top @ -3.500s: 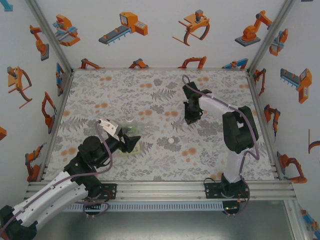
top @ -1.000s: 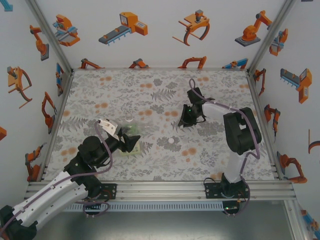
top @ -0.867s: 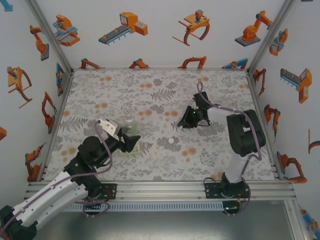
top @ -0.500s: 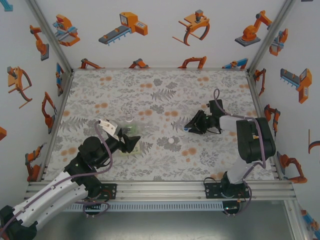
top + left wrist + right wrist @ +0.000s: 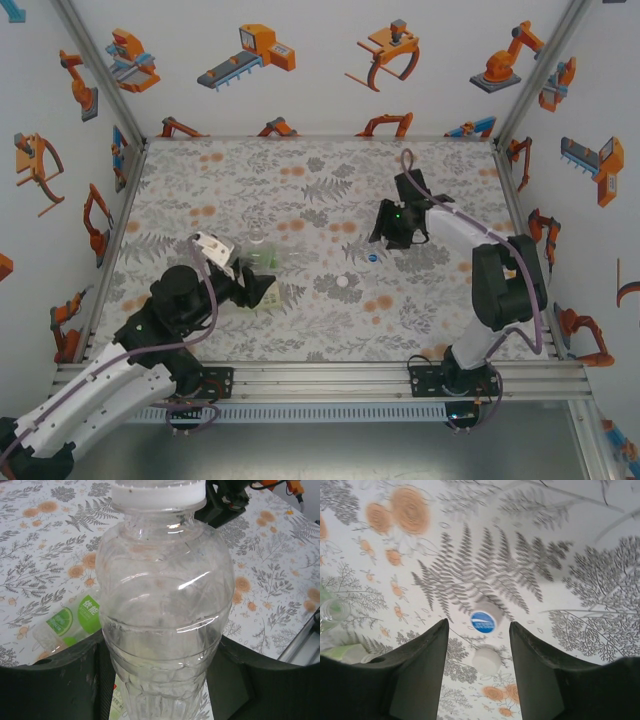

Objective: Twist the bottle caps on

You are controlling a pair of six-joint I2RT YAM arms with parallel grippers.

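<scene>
An unlabelled clear bottle (image 5: 165, 605) stands upright with my left gripper (image 5: 160, 680) shut on its lower body; a white cap (image 5: 157, 492) sits on its neck. Behind it a green-labelled bottle (image 5: 75, 620) lies on the table. In the top view my left gripper (image 5: 262, 290) is at the front left, with the green-labelled bottle (image 5: 278, 262) beside it. My right gripper (image 5: 478, 625) hangs open above the table, holding nothing. Below it lie a cap with a blue logo (image 5: 483, 621) and a plain white cap (image 5: 486, 659). From above, the blue-marked cap (image 5: 373, 257) lies just in front of my right gripper (image 5: 390, 228), and the white cap (image 5: 344, 283) lies nearer.
The floral tablecloth (image 5: 320, 180) covers the table inside white walls with aluminium posts (image 5: 105, 75). A metal rail (image 5: 320, 378) runs along the near edge. Another clear bottle (image 5: 332, 612) shows at the left edge of the right wrist view.
My right gripper has opened and risen slightly, and the blue-marked cap now lies on the table. My left arm has shifted slightly, still holding the bottle.
</scene>
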